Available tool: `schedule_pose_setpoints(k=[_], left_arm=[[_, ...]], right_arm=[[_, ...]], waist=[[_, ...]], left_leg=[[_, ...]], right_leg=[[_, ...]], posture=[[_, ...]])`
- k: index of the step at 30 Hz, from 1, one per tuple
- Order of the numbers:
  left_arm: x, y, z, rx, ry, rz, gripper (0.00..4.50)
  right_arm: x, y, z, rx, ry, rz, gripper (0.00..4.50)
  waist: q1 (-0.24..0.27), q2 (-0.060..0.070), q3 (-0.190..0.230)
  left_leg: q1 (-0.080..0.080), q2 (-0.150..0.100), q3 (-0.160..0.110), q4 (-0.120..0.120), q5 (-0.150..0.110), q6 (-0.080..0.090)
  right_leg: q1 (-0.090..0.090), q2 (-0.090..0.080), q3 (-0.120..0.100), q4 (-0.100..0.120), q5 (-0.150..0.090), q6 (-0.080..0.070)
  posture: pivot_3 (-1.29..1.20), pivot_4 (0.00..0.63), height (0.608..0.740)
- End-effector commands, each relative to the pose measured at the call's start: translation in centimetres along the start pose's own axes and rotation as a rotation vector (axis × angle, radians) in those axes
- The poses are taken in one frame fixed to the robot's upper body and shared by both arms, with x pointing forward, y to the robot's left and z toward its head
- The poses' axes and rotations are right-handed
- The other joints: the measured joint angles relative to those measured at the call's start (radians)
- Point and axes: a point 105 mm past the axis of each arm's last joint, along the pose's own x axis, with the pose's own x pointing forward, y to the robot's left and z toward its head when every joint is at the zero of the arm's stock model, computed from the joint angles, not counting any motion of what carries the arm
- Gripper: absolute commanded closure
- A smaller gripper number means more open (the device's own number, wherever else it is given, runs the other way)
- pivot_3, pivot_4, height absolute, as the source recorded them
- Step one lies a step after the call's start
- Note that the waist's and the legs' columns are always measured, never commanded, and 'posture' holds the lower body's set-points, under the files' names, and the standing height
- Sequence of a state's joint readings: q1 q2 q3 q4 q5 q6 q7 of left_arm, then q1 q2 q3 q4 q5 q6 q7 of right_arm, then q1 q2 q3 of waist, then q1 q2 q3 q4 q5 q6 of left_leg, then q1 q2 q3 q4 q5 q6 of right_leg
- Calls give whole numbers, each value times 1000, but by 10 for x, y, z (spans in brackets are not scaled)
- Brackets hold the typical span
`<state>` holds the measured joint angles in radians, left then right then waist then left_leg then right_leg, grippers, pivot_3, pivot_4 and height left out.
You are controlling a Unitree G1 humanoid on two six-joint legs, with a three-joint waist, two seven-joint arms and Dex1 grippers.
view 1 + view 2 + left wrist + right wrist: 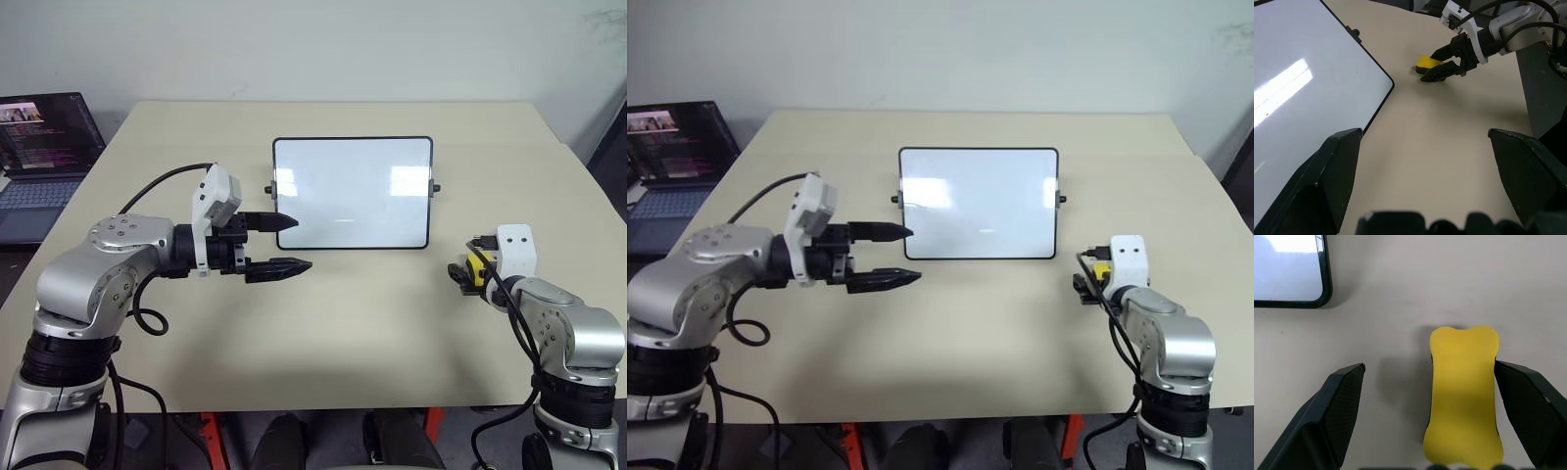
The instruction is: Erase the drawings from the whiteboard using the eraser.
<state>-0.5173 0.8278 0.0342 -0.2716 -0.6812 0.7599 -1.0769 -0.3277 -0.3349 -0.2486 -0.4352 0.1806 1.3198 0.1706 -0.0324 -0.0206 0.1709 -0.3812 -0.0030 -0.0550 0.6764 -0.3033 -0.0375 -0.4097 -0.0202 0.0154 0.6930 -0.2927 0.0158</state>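
The whiteboard (353, 193) stands propped near the middle of the beige surface (323, 333), its long axis running left to right and its glossy white face turned toward the robot. Its face reads blank, with only light reflections on it; no marker marks can be made out. A small black knob sticks out from each short side.

The eraser (1463, 394) lies flat on the surface to the right of the whiteboard, near its lower right corner but well apart from it. Its yellow side faces up, and its long axis runs away from the robot, along the line of the right hand's fingers. The right hand (1440, 406) sits low over it with its fingers spread wide. The eraser lies between them, close against one finger (1530, 406), with a clear gap to the other, so it is not gripped.

The left hand (279, 243) hovers above the surface just in front of the whiteboard's left edge, pointing to the right, fingers apart and holding nothing.

A laptop (44, 157) sits open off the far left of the surface.
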Motion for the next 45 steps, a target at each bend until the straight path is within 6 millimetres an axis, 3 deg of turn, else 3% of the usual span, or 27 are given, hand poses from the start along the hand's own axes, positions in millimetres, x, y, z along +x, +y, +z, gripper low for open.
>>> schedule_pose_setpoints(k=[1, 16, 37, 45], left_arm=[[-5, 0, 14, 64, -21, 15, 0], [-7, -1, 15, 64, -13, 28, 0], [-9, -2, 12, 62, -4, 33, 0], [-17, 7, 1, 67, 18, 144, 0]], right_arm=[[-5, 2, 13, -7, -56, 3, 20], [3, 29, 11, -6, -48, 78, 20], [6, 7, 5, -48, -26, 20, 20], [-6, -9, 22, 1, -92, -31, 20]], waist=[[0, 0, 0], [0, 0, 0], [0, 0, 0], [-1, 0, 0]], left_leg=[[0, 0, 0, 0, 0, 0], [0, 0, 0, 0, 0, 0], [0, 0, 0, 0, 0, 0], [0, 0, 0, 0, 0, 0]], right_leg=[[0, 0, 0, 0, 0, 0], [0, 0, 0, 1, 0, 0], [0, 0, 0, 1, 0, 0], [0, 0, 0, 1, 0, 0]], posture=[[0, 150, 740], [0, 150, 740], [0, 150, 740], [0, 150, 740]])
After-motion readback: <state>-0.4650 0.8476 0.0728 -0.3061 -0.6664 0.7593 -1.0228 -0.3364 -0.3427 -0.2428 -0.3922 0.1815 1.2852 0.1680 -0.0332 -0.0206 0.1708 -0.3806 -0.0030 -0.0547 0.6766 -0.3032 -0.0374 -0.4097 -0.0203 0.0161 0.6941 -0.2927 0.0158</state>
